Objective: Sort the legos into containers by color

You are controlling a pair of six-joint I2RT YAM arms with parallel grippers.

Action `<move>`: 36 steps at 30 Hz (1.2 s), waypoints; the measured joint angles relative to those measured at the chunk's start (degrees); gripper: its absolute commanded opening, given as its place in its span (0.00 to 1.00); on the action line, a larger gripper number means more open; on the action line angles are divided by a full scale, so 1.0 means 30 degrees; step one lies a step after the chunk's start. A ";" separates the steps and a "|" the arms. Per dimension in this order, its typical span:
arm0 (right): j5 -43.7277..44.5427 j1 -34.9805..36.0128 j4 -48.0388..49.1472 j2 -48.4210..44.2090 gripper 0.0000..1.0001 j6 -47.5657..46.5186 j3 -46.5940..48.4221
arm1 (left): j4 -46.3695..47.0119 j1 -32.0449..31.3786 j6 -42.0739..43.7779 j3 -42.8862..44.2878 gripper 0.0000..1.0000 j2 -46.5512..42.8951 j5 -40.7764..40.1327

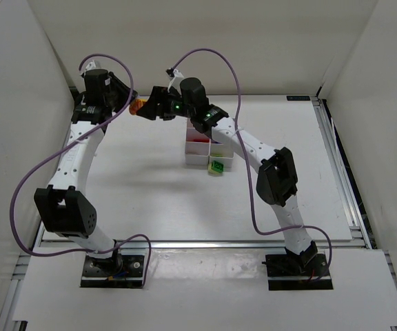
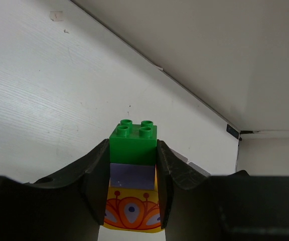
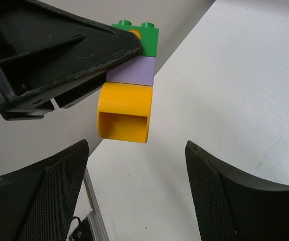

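Note:
My left gripper (image 2: 133, 150) is shut on a stack of three legos: a green brick (image 2: 133, 145) on top, a pale purple one (image 2: 132, 176) in the middle and a yellow one with an orange pattern (image 2: 132, 211) below. It holds the stack (image 1: 137, 107) above the table's back left. My right gripper (image 3: 137, 150) faces it, open, with its fingers just short of the yellow brick (image 3: 125, 108) and nothing between them. The white containers (image 1: 197, 158) stand mid-table. One cell holds red legos (image 1: 200, 140), and a green lego (image 1: 217, 167) sits at the front right corner.
White walls close in the table at the back and on both sides. The back wall is close behind the held stack. Purple cables (image 1: 205, 52) arch over both arms. A metal rail (image 1: 340, 172) runs along the table's right edge.

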 measured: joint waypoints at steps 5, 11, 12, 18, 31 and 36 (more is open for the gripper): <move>-0.0102 0.0000 -0.0015 0.0022 0.81 0.0022 0.0000 | 0.0291 0.0000 0.0321 -0.0036 0.10 -0.0087 0.0656; -0.0226 0.0000 -0.0015 0.0022 0.80 0.0102 0.0000 | 0.0452 0.0000 0.0532 -0.0080 0.10 -0.0138 0.1144; -0.0233 0.0000 -0.0007 0.0022 0.80 0.0117 0.0000 | 0.0466 0.0000 0.0561 -0.0102 0.10 -0.0146 0.1188; -0.0233 0.0000 0.0036 0.0022 0.75 0.0160 0.0000 | 0.0452 0.0000 0.0845 -0.0364 0.10 -0.0160 0.1392; -0.0219 0.0000 0.0051 0.0095 0.61 0.0262 0.0146 | 0.0510 0.0000 0.1559 -0.1231 0.10 -0.0794 0.1974; -0.0284 0.0000 0.0073 0.0146 0.45 0.0357 0.0182 | 0.0495 0.0000 0.1829 -0.1508 0.10 -0.0889 0.2142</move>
